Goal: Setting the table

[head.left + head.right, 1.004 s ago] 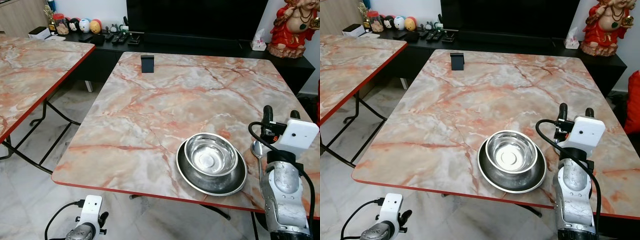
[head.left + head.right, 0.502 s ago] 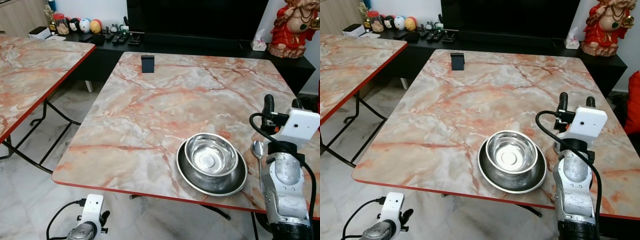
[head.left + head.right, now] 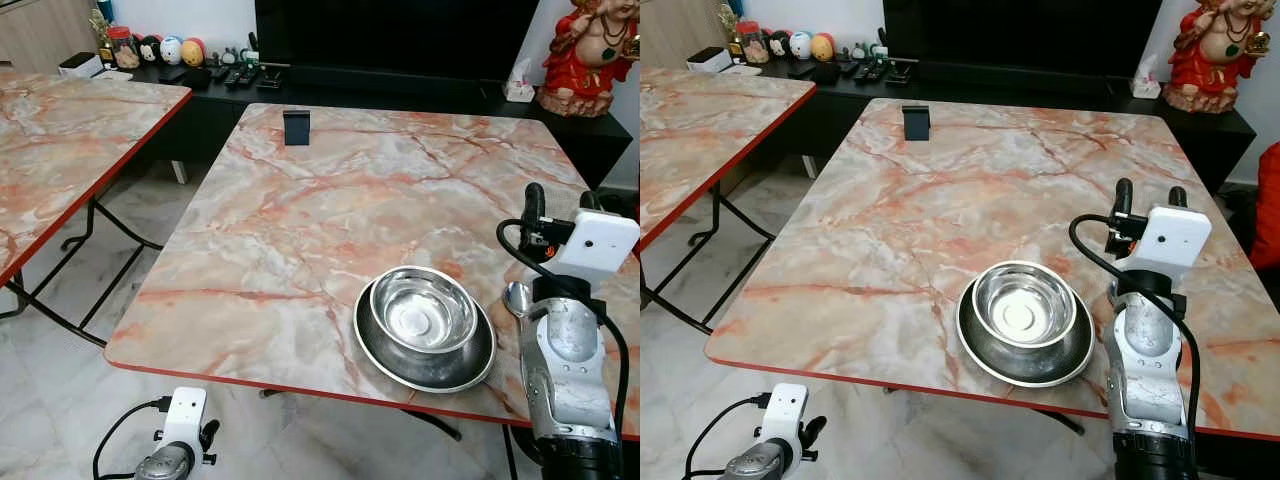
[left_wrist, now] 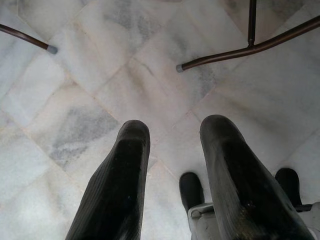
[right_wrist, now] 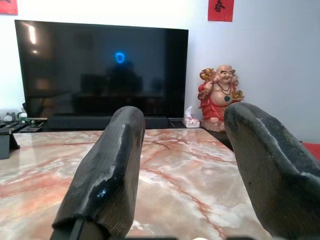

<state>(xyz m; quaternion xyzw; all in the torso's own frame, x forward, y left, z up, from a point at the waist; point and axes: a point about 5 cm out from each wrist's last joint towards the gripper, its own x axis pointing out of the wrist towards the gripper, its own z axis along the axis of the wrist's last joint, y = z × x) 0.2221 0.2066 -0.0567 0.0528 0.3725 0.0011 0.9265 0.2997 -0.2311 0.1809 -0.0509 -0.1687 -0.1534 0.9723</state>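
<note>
A steel bowl (image 3: 422, 310) sits inside a wider steel plate (image 3: 381, 348) near the front edge of the marble table (image 3: 300, 200). Just right of the plate lies a spoon (image 3: 516, 297), its handle hidden behind my right arm. My right gripper (image 3: 562, 196) is held up above the table's right side, over the spoon, open with nothing between its fingers (image 5: 107, 165). My left gripper (image 4: 175, 130) hangs low below the table's front edge, open above the tiled floor.
A small black stand (image 3: 295, 127) is at the table's far left. A second marble table (image 3: 60, 130) stands to the left across a floor gap. Behind are a TV (image 3: 390, 35), a low cabinet with toys, a tissue box (image 3: 517, 88) and a red statue (image 3: 590, 50).
My right gripper has risen a little, and less of the spoon now shows beside the arm. Bowl, plate and left arm have not moved.
</note>
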